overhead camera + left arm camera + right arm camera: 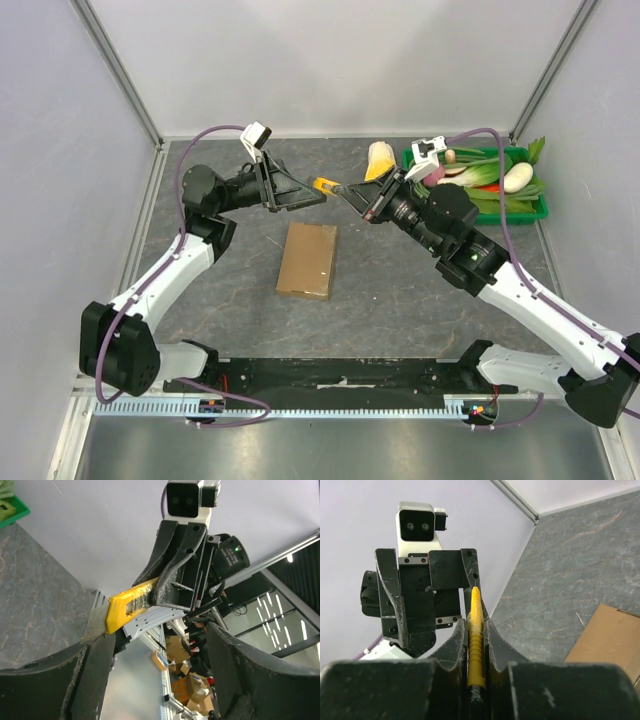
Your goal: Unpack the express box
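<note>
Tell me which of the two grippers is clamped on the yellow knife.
The right gripper: its fingers pinch the yellow knife, while the left gripper stands wide open.

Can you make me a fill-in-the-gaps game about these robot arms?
1. The right gripper is shut on a utility knife coloured ___.
2. The express box lies flat on the table with its lid ___.
3. The vegetables sit in a tray coloured ___.
4. The left gripper has its jaws ___.

Missing words: yellow, closed, green, open.
</note>
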Controlling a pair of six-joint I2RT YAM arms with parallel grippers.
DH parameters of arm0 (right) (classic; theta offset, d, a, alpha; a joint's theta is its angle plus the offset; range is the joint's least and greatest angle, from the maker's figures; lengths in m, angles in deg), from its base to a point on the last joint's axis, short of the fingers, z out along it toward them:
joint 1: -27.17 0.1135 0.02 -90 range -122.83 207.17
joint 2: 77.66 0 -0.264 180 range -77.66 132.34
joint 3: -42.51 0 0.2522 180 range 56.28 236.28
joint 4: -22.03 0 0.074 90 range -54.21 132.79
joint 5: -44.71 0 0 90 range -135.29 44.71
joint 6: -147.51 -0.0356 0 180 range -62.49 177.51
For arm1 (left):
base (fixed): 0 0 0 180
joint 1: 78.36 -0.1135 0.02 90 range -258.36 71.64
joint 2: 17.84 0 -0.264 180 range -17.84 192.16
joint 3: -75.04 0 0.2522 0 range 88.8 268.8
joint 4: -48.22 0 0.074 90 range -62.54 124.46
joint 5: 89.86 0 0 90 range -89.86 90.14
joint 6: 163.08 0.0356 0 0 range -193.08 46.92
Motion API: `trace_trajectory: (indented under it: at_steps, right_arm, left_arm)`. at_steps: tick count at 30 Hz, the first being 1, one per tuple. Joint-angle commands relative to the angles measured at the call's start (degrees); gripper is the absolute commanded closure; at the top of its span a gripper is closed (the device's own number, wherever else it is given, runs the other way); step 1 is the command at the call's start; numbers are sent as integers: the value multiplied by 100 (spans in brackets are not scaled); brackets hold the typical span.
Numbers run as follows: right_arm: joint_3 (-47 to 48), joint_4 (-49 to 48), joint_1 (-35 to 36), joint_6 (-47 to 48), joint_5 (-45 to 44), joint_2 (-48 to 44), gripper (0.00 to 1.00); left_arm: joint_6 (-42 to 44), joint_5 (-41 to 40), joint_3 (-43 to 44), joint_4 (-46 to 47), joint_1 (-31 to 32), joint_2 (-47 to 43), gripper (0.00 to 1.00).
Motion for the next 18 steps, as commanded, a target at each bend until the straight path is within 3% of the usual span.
trace_trajectory:
  at_steps: [1,6,18]
  right_arm:
    - [359,430,-28,-57,698,-69,100]
    - [447,474,-28,-92,751,-87,100]
    - [289,562,-37,-22,304,-306,100]
  left_arm:
    - [1273,487,417,-1257,-12,-131,23]
    - [1451,531,461,-1584,-12,-105,26]
    - [1530,636,487,-1681,-12,-157,19]
